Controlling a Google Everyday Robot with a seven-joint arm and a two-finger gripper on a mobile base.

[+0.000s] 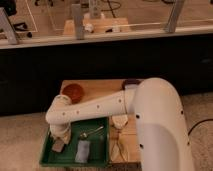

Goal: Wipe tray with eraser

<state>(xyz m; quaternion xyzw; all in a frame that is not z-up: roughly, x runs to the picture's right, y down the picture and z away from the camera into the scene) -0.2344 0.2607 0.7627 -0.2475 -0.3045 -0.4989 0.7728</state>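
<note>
The dark green tray point(103, 150) lies at the front left of the wooden table. My gripper point(59, 140) reaches down into the tray's left end, at the end of the white arm point(95, 109) that crosses the table. It is shut on the tan-brown eraser point(58, 146), which is pressed on the tray floor near the left rim. The fingers are mostly hidden under the wrist.
In the tray lie a flat grey-blue piece point(83, 150) and a metal spoon point(91, 132). A brown bowl point(74, 92) and a dark bowl point(131, 82) stand at the table's back. A white bowl point(120, 121) stands right of the tray.
</note>
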